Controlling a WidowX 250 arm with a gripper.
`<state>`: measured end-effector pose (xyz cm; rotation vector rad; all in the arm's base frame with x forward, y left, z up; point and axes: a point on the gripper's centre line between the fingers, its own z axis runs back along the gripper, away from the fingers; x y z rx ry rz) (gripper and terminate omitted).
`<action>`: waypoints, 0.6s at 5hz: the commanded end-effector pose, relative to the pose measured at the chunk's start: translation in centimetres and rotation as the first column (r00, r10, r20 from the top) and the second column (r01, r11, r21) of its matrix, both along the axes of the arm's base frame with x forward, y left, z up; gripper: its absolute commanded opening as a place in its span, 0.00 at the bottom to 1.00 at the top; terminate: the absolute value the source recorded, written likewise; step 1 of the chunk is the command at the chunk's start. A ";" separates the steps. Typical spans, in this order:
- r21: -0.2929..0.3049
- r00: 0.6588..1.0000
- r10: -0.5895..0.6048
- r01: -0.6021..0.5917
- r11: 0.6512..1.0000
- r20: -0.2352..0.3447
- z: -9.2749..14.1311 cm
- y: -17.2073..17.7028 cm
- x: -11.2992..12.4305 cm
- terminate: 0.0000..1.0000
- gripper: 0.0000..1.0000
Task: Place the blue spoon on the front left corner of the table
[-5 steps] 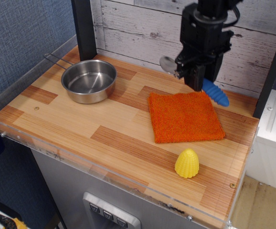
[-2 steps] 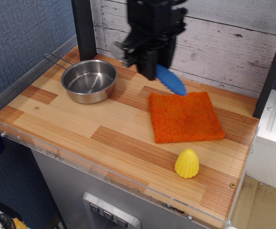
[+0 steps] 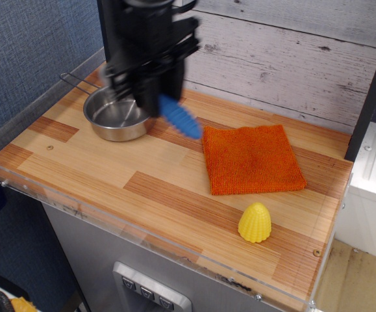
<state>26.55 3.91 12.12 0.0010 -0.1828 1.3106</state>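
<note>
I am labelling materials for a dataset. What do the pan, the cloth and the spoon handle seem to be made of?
Pan: probably polished steel; grey, with mirror-like reflections inside.
Cloth: orange fabric, likely microfibre or terry; matte and finely nubby.
Spoon handle, held by the tool: looks like blue plastic, ribbed, with a dull sheen. Motion blur leaves this less certain.
</note>
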 end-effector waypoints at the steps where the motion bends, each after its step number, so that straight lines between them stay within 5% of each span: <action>1: 0.037 0.999 0.034 -0.035 0.999 0.027 -1.7 5.1 -3.2 0.00 0.00; 3: 0.017 0.993 0.113 -0.113 0.993 -0.017 -5.2 7.7 -3.7 0.00 0.00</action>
